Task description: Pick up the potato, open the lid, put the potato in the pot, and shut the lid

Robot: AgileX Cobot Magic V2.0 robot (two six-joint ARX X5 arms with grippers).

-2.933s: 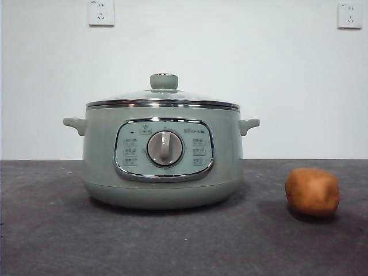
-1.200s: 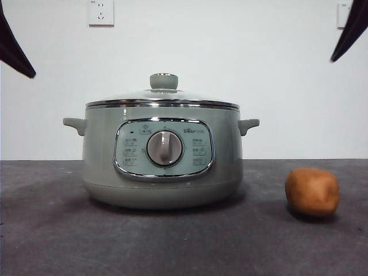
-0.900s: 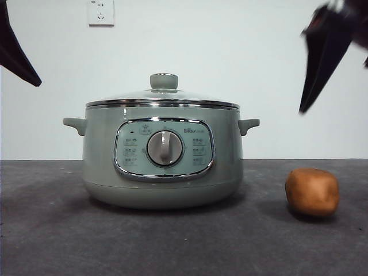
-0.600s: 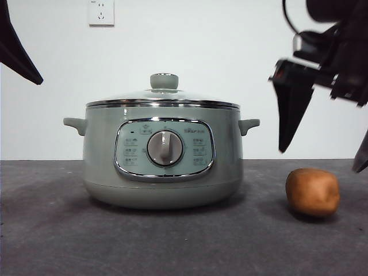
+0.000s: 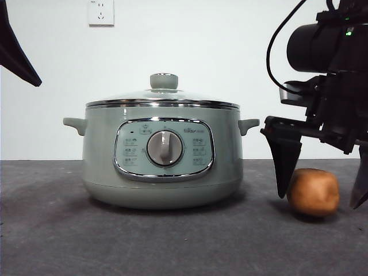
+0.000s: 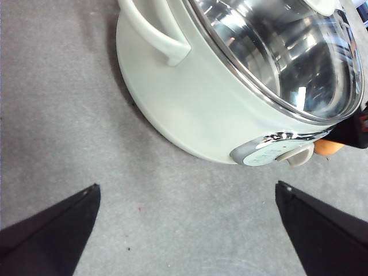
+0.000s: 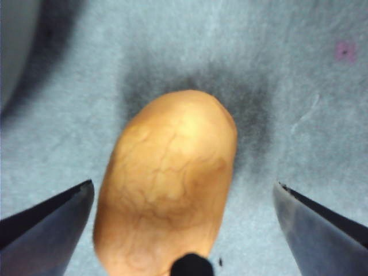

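My right pincer hangs wide open astride the potato, one jaw on each side and neither touching it yet; it has hold of nothing. The potato lies on the grey worktop just beside the pot, on the side of the pot's small handle, and the lid sits shut on the pot with its knob up. In my right wrist view the potato lies lengthwise between my jaws, so I judge they will close across its narrow waist, which is the best place to take it. It looks firm and matte, not slippery, and fairly light, but rounded and lumpy, so it could roll or pivot if I pinch off-centre; I would close at its widest middle. My left pincer waits open and empty by the pot's other side.
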